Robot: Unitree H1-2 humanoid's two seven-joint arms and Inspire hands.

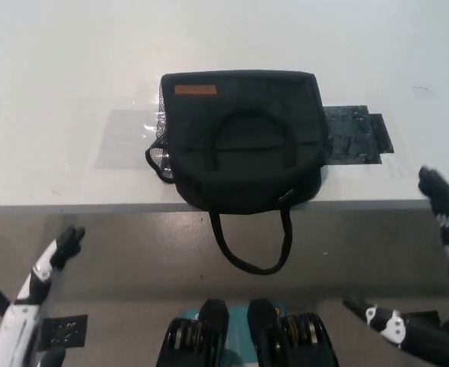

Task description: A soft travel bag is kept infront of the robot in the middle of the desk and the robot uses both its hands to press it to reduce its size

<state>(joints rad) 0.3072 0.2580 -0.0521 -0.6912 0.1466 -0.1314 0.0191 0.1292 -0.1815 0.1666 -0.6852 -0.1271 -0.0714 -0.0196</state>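
Travel bag (239, 138), black and soft, is lying flat on the white table (63, 69), its near side reaching right to the table's front edge and bulging a little past it. One carry handle (251, 243) is hanging down over that edge in a loop; the other is lying on the bag's top. An orange label (195, 90) is sitting near the bag's far left corner, and a mesh pocket (160, 153) is showing on its left side. A dark tape patch (354, 136) is lying on the table, touching the bag's right side. Nothing is crowding the table surface left of and beyond the bag.

Both hands are hanging below the table edge, well apart from the bag. The left hand (52, 264) is showing white at the bag's lower left, fingers apart and holding nothing. The right hand (446, 210) is showing black at the bag's lower right, its fingers spread and empty.
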